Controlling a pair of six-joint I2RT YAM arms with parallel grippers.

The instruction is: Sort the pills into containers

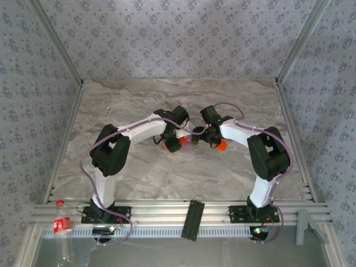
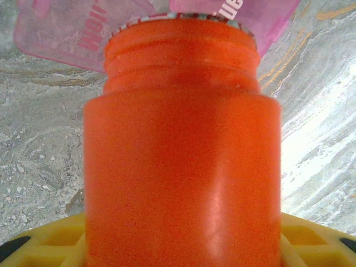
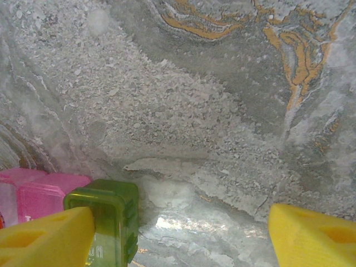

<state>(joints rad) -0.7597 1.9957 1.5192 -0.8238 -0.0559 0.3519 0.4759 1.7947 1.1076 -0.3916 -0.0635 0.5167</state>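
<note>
Containers (image 3: 67,192), pink and green pair, lie just beside the left finger (image 3: 47,236) of my wide-open, empty right claw (image 3: 178,236); my left claw (image 2: 182,247) clamps the orange bottle (image 2: 183,156).

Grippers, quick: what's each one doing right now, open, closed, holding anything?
Left gripper: closed on the orange bottle.
Right gripper: open, holding nothing; the olive-green compartment is close by, ungripped.
</note>
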